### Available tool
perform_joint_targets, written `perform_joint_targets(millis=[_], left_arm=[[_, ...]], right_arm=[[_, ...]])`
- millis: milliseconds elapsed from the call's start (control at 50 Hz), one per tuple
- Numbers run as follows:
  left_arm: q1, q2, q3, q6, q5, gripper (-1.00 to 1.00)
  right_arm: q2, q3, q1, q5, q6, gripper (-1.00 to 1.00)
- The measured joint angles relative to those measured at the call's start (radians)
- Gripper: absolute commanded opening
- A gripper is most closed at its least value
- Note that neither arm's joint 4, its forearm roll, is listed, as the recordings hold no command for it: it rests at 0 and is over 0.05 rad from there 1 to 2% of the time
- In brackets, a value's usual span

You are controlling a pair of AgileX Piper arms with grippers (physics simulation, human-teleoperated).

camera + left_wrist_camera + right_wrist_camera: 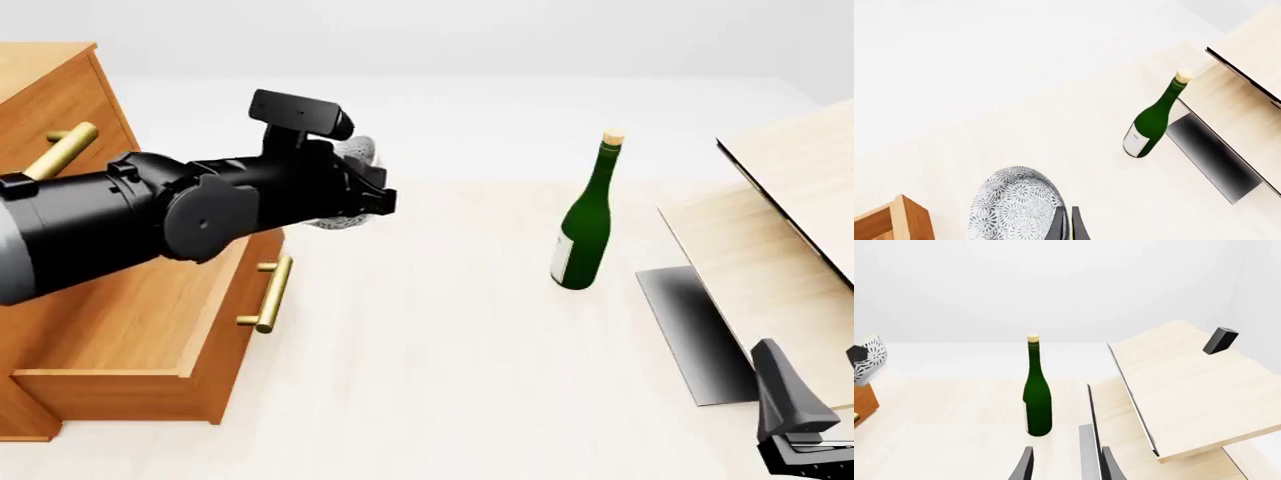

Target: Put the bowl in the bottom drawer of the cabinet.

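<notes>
My left gripper (375,198) is shut on the rim of the white blue-grey speckled bowl (356,153), holding it tilted in the air. In the left wrist view the fingertips (1076,226) pinch the bowl's (1014,205) edge. The orange-brown cabinet (54,95) stands at the left with its bottom drawer (127,325) pulled out. The bowl hangs above and just to the right of the drawer's front with the brass handle (272,293). A drawer corner (901,217) shows beside the bowl. My right gripper (805,425) sits low at the near right, open and empty (1066,467).
A green bottle (585,225) with a cork stands upright mid-table, right of the bowl. A pale light-wood box (781,250) with a dark panel (687,330) fills the right side. An upper brass handle (60,150) juts from the cabinet front behind the left arm.
</notes>
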Motion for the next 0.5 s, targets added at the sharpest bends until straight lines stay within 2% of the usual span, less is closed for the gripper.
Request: perform_joint_targets(millis=[500], left_arm=[[0.109, -0.108, 0.081, 0.005, -0.020, -1.00]], right_arm=[[0.000, 0.000, 0.000, 0.000, 0.000, 1.00]])
